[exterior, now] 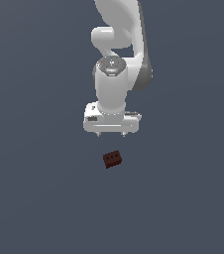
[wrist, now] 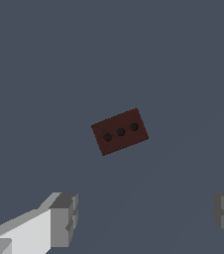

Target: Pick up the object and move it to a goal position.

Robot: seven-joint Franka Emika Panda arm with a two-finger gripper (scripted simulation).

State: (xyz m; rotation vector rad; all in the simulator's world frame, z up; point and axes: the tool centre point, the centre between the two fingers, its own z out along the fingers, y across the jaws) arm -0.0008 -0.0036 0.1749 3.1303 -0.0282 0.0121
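With the gripper (exterior: 112, 134) jaws spread wide and apart from the block (exterior: 112, 158), centre over it, rotate to match its tilt, descend, then close across its narrow sides.

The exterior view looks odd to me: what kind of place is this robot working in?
Most likely a computer simulation, not a real room. The ground is flat, featureless blue-grey, and the only things there are a smooth white robot arm and a small reddish-brown block.
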